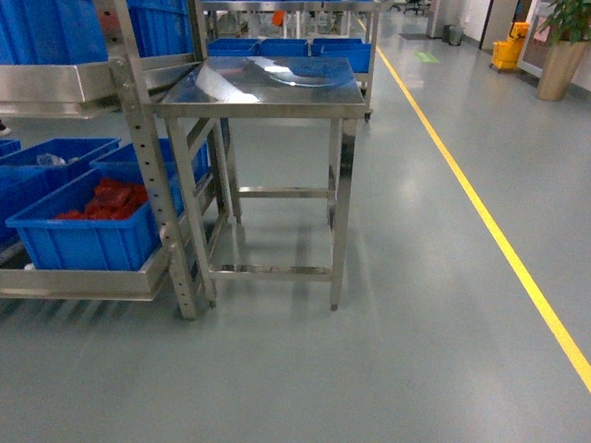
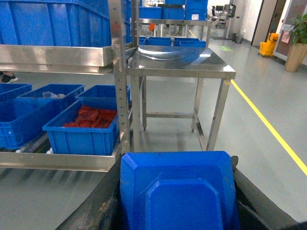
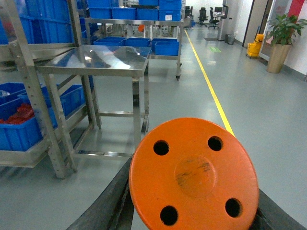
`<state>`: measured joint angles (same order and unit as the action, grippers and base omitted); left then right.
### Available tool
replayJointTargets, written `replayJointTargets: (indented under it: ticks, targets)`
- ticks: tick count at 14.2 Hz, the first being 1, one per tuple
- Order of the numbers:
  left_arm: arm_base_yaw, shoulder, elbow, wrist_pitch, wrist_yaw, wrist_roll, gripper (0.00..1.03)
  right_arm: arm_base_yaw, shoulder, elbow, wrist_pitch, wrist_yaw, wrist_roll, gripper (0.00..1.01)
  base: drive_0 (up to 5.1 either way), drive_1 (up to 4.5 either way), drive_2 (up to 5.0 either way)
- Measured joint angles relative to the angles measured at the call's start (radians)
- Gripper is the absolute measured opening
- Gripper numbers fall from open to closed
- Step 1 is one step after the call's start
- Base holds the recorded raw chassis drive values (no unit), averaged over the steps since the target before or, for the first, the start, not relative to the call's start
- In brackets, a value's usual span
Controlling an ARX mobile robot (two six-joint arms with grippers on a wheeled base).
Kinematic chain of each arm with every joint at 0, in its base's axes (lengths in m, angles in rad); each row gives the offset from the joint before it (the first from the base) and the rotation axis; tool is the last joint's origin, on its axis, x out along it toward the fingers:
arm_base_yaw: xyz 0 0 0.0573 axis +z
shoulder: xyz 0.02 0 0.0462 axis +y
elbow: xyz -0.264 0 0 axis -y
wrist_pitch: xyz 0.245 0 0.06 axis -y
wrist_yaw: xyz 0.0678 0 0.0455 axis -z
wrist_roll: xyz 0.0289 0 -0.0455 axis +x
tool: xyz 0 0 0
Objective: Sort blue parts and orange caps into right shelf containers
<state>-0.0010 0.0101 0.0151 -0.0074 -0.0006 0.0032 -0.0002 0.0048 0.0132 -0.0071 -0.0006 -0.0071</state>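
A blue part (image 2: 177,191), a moulded block with chamfered corners, fills the bottom of the left wrist view. My left gripper (image 2: 178,201) is shut on it, black fingers (image 2: 103,208) pressing both sides. In the right wrist view my right gripper (image 3: 192,196) is shut on a round orange cap (image 3: 194,175) with several holes. Neither gripper shows in the head view. The steel shelf (image 1: 138,138) stands at the left. It carries blue containers (image 1: 88,231), the nearest one holding red pieces (image 1: 111,198); it also shows at the left of both wrist views.
A bare steel table (image 1: 268,88) stands beside the shelf, ahead of me. More blue crates (image 1: 286,46) sit on a rack behind it. A yellow floor line (image 1: 489,221) runs along the right. A potted plant (image 1: 565,46) and a yellow cart (image 1: 508,46) stand far right.
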Motion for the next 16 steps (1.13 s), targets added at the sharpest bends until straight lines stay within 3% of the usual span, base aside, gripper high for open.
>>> replayJointTargets:
  ticks: [16]
  targets:
    - [0.0, 0.0, 0.0, 0.0, 0.001, 0.0, 0.44, 0.0, 0.0, 0.0, 0.001, 0.0, 0.0, 0.44, 0.0, 4.27, -4.3]
